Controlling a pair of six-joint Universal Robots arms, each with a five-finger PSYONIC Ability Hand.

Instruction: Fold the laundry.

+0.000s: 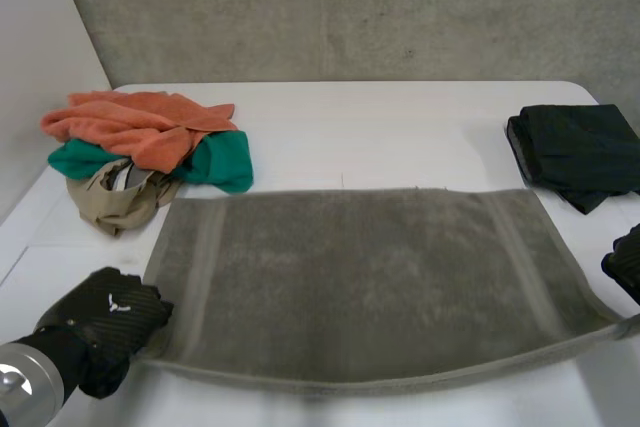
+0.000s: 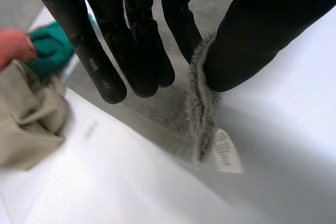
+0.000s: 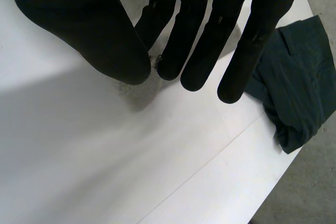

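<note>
1. Two black hands have hold of one grey towel (image 1: pixel 360 277), which lies spread flat across the near half of the white table (image 1: pixel 380 127), its long sides running left to right.
2. The left hand (image 1: pixel 110 322) is at the towel's near-left corner. Seen from its wrist, the thumb and one finger (image 2: pixel 181 24) pinch the towel's edge between them, while the other fingers stay straight. A white care label (image 2: pixel 227 152) shows at that corner.
3. The right hand (image 1: pixel 628 262) is at the near-right corner, where the towel's near edge rises off the table. Its straight fingers (image 3: pixel 210 35) and thumb close narrowly on a scrap of the hem.
4. At the far left sits a loose heap: an orange cloth (image 1: pixel 135 125) on top, a green cloth (image 1: pixel 215 162) beside it and a beige cloth (image 1: pixel 115 197) nearest.
5. At the far right, well apart from the heap, lies a folded dark garment (image 1: pixel 575 152).
</note>
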